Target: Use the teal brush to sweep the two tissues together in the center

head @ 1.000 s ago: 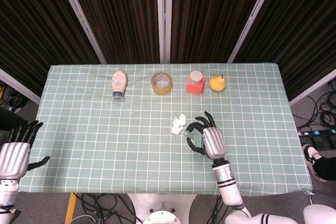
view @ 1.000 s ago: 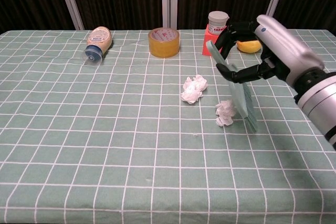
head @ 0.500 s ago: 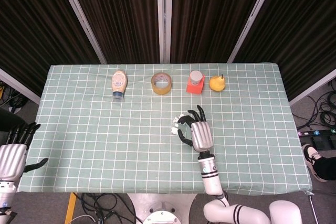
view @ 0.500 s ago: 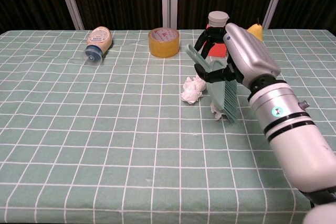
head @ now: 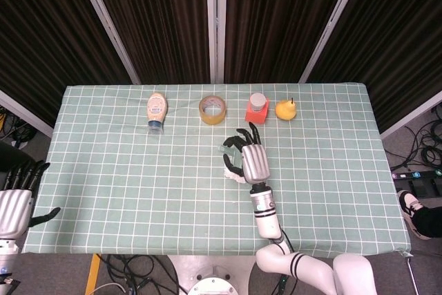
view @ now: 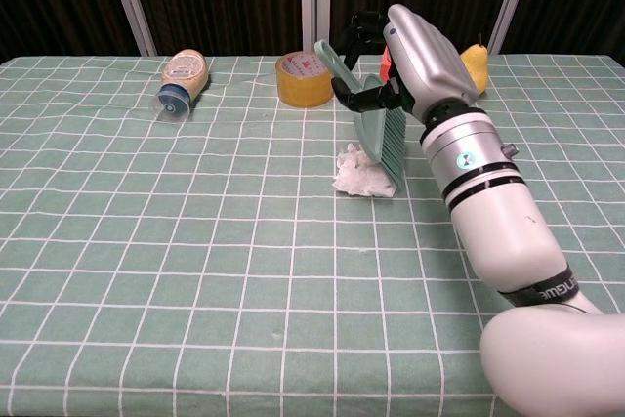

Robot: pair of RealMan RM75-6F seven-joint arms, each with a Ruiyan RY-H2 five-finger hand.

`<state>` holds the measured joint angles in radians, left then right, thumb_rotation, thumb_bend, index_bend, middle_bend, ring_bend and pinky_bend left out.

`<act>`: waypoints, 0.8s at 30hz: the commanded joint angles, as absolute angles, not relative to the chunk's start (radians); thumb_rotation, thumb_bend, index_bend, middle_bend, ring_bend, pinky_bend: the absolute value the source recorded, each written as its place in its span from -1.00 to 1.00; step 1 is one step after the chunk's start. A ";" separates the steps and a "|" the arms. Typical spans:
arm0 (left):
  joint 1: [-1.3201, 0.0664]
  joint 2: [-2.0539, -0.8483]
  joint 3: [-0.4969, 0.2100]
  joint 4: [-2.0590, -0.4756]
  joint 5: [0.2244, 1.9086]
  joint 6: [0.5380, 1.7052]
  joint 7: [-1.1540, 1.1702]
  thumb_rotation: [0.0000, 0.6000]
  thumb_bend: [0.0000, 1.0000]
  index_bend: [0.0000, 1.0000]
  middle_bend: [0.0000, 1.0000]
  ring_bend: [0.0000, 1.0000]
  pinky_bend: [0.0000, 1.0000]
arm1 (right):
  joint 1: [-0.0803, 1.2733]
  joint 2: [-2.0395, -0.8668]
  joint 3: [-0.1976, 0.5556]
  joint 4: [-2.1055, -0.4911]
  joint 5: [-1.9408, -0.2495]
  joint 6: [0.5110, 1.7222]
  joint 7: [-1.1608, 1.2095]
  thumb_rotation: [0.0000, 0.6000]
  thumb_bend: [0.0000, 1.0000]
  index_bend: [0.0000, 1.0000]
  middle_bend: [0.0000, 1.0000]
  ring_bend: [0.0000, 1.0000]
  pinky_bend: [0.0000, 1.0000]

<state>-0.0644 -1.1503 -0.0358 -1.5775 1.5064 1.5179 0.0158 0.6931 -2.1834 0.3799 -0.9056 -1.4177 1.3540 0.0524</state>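
Note:
My right hand (head: 251,160) (view: 418,46) grips the teal brush (view: 376,132), whose handle sticks up to the left and whose bristles point down at the cloth. The bristles touch the right side of the two white tissues (view: 359,173), which lie pressed together as one heap near the table's middle. In the head view only a white scrap of tissue (head: 237,177) shows beside the hand, and the brush handle's tip (head: 227,148) pokes out to its left. My left hand (head: 15,202) hangs off the table's left front corner, fingers apart and holding nothing.
Along the back stand a lying sauce bottle (head: 157,109) (view: 181,80), a tape roll (head: 213,110) (view: 305,79), a red box with a white jar (head: 257,108) and a yellow pear (head: 286,109) (view: 475,62). The checked tablecloth (view: 195,271) covers the table.
My right hand swept the brush leftward and toward the back, pushing the right tissue against the left one. The left hand stayed almost still at the frame's corner.

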 commanded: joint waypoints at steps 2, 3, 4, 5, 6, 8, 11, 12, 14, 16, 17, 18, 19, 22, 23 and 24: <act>-0.069 -1.153 -0.035 -1.572 1.510 1.511 0.014 1.00 -1.00 -0.77 -0.80 -0.98 -0.93 | 0.602 -1.977 0.300 -1.118 -1.471 1.388 0.055 1.00 -0.11 0.07 0.07 -0.58 -1.00; -0.070 -1.154 -0.035 -1.571 1.511 1.510 0.013 1.00 -1.00 -0.77 -0.80 -0.98 -0.93 | 0.587 -1.927 0.288 -1.163 -1.473 1.380 0.050 1.00 -0.11 0.07 0.07 -0.58 -1.00; -0.071 -1.155 -0.036 -1.571 1.512 1.510 0.013 1.00 -1.00 -0.77 -0.80 -0.98 -0.93 | 0.571 -1.878 0.281 -1.206 -1.467 1.369 0.038 1.00 -0.11 0.06 0.06 -0.58 -1.00; -0.071 -1.156 -0.036 -1.571 1.512 1.510 0.014 1.00 -1.00 -0.77 -0.80 -0.98 -0.93 | 0.557 -1.829 0.274 -1.247 -1.458 1.354 0.020 1.00 -0.11 0.06 0.06 -0.58 -1.00; -0.071 -1.158 -0.037 -1.570 1.512 1.511 0.015 1.00 -1.00 -0.77 -0.80 -0.98 -0.93 | 0.544 -1.763 0.262 -1.296 -1.446 1.325 0.002 1.00 -0.11 0.06 0.06 -0.58 -1.00; -0.072 -1.159 -0.036 -1.572 1.511 1.508 0.020 1.00 -1.00 -0.77 -0.80 -0.98 -0.93 | 0.527 -1.656 0.243 -1.362 -1.415 1.258 -0.021 1.00 -0.11 0.06 0.05 -0.59 -1.00; -0.072 -1.160 -0.034 -1.577 1.510 1.506 0.029 1.00 -1.00 -0.77 -0.80 -0.98 -0.93 | 0.524 -1.526 0.204 -1.428 -1.365 1.125 -0.027 1.00 -0.11 0.06 0.05 -0.61 -1.00; -0.072 -1.160 -0.034 -1.578 1.509 1.505 0.032 1.00 -1.00 -0.77 -0.80 -0.98 -0.93 | 0.528 -1.496 0.189 -1.438 -1.356 1.085 -0.028 1.00 -0.11 0.06 0.04 -0.62 -1.00; -0.073 -1.161 -0.033 -1.583 1.509 1.502 0.041 1.00 -1.00 -0.77 -0.80 -0.98 -0.93 | 0.533 -1.461 0.162 -1.430 -1.338 1.028 -0.054 1.00 -0.11 0.06 0.00 -0.70 -1.00; -0.074 -1.161 -0.033 -1.586 1.508 1.501 0.046 1.00 -1.00 -0.77 -0.80 -0.98 -0.93 | 0.538 -1.455 0.136 -1.402 -1.332 0.994 -0.094 1.00 -0.12 0.03 -0.05 -0.77 -1.00; -0.074 -1.162 -0.033 -1.588 1.508 1.500 0.049 1.00 -1.00 -0.77 -0.80 -0.98 -0.93 | 0.540 -1.458 0.124 -1.384 -1.327 0.981 -0.118 1.00 -0.12 0.01 -0.07 -0.79 -1.00; -0.074 -1.162 -0.032 -1.589 1.508 1.500 0.051 1.00 -1.00 -0.77 -0.80 -0.98 -0.93 | 0.541 -1.465 0.118 -1.371 -1.326 0.978 -0.132 1.00 -0.12 -0.03 -0.09 -0.81 -1.00; -0.075 -1.162 -0.032 -1.590 1.508 1.499 0.054 1.00 -1.00 -0.77 -0.80 -0.98 -0.93 | 0.541 -1.473 0.114 -1.356 -1.328 0.980 -0.140 1.00 -0.12 -0.05 -0.10 -0.82 -1.00; -0.076 -1.160 -0.033 -1.594 1.506 1.498 0.058 1.00 -1.00 -0.77 -0.80 -0.98 -0.93 | 0.543 -1.501 0.104 -1.304 -1.335 0.990 -0.178 1.00 -0.12 -0.10 -0.13 -0.84 -1.00; -0.075 -1.160 -0.033 -1.594 1.505 1.498 0.059 1.00 -1.00 -0.77 -0.80 -0.98 -0.93 | 0.544 -1.505 0.101 -1.292 -1.334 0.990 -0.196 1.00 -0.13 -0.15 -0.15 -0.87 -1.00; -0.075 -1.161 -0.034 -1.594 1.504 1.499 0.060 1.00 -1.00 -0.77 -0.80 -0.98 -0.93 | 0.545 -1.507 0.097 -1.284 -1.327 0.986 -0.221 1.00 -0.15 -0.22 -0.19 -0.91 -1.00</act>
